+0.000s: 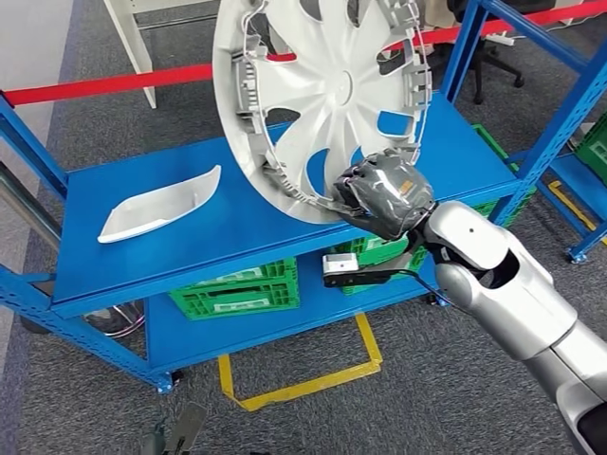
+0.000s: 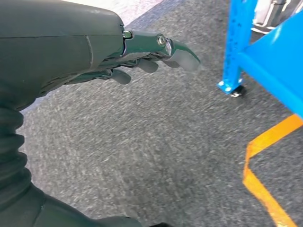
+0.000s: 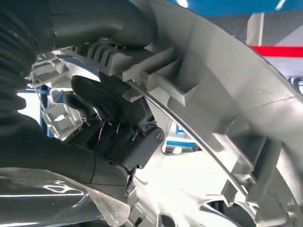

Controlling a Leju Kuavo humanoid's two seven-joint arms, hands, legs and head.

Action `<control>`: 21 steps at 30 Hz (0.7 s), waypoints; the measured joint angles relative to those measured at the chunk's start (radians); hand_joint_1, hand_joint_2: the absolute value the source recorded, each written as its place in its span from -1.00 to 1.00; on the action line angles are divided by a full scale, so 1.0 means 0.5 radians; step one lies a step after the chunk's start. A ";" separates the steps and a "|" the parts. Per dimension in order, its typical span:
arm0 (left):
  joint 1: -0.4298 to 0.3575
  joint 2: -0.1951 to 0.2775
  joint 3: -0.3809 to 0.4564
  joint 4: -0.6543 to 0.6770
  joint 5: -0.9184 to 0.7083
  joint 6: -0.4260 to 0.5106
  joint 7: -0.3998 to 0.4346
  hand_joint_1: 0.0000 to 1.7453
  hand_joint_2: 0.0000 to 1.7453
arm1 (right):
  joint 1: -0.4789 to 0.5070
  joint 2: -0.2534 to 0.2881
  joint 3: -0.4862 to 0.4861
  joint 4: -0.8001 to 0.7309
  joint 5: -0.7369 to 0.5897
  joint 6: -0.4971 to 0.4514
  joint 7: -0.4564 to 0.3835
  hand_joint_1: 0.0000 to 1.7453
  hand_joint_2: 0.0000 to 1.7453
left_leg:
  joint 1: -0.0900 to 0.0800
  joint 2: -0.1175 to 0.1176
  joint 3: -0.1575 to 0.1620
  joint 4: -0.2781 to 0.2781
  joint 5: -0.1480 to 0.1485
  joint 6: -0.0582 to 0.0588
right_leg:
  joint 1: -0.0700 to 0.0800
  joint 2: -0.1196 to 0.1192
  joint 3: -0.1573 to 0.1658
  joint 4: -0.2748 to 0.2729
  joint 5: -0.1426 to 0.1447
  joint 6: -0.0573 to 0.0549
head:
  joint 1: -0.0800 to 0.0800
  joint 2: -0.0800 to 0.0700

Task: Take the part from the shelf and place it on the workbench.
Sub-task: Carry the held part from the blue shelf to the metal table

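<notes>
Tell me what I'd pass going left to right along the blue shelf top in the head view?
White curved trim piece → silver hubcap, tilted up on edge → right hand gripping the hubcap's lower rim, all over the blue shelf.

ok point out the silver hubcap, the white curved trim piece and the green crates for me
round silver plastic hubcap point(image 1: 337, 90), head view, on its centre hub
white curved plastic trim piece point(image 1: 158, 205), head view, mid-body, lying on the blue shelf
green slatted plastic crate point(image 1: 236, 287), head view, front wall, on the lower shelf

Head view high over blue shelf point(image 1: 214, 227), wrist views close, left floorward
</notes>
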 joint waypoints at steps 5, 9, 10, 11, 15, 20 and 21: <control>-0.004 0.005 0.000 0.000 0.000 0.002 0.000 -1.00 1.00 | 0.010 -0.007 -0.011 0.000 -0.009 -0.014 0.013 1.00 1.00 | -0.018 -0.006 0.337 -0.519 0.022 0.049 | 0.004 -0.002 -0.060 -0.005 0.087 0.049 | 0.002 0.000; 0.000 0.008 0.001 0.000 -0.001 0.005 0.005 -1.00 1.00 | 0.032 -0.036 -0.018 0.002 -0.011 -0.036 0.016 1.00 1.00 | -0.010 0.006 0.275 -0.551 0.105 0.106 | -0.002 0.004 -0.126 0.086 -0.021 0.085 | 0.010 0.000; -0.002 0.009 0.002 0.000 -0.001 0.007 0.006 -1.00 1.00 | 0.035 -0.042 -0.018 0.002 -0.012 -0.039 0.016 1.00 1.00 | -0.011 0.009 0.250 -0.550 0.128 0.117 | -0.003 0.005 -0.165 0.198 -0.122 0.088 | 0.013 0.000; -0.003 0.009 0.002 0.000 -0.001 0.009 0.008 -1.00 1.00 | 0.037 -0.046 -0.018 0.003 -0.011 -0.039 0.016 1.00 1.00 | -0.014 0.010 0.221 -0.549 0.150 0.125 | -0.003 0.006 -0.206 0.342 -0.219 0.092 | 0.017 0.000; -0.003 0.009 0.001 0.000 -0.001 0.017 0.025 -1.00 1.00 | 0.054 -0.050 -0.019 0.010 -0.011 -0.039 0.015 1.00 1.00 | -0.026 0.012 0.109 -0.542 0.235 0.128 | -0.002 0.006 -0.144 0.537 -0.226 0.088 | 0.017 0.000; -0.009 0.009 0.000 0.000 -0.003 0.023 0.033 -1.00 1.00 | 0.053 -0.050 -0.034 0.011 -0.010 -0.046 0.014 1.00 1.00 | -0.036 0.011 0.028 -0.524 0.322 0.093 | 0.020 0.001 0.280 -0.042 -0.198 0.053 | 0.016 0.000; -0.010 0.009 0.000 0.000 -0.003 0.024 0.033 -1.00 1.00 | 0.055 -0.050 -0.038 0.011 -0.010 -0.048 0.014 1.00 1.00 | -0.036 0.010 0.019 -0.524 0.342 0.080 | 0.022 0.001 0.276 -0.062 -0.191 0.048 | 0.016 0.000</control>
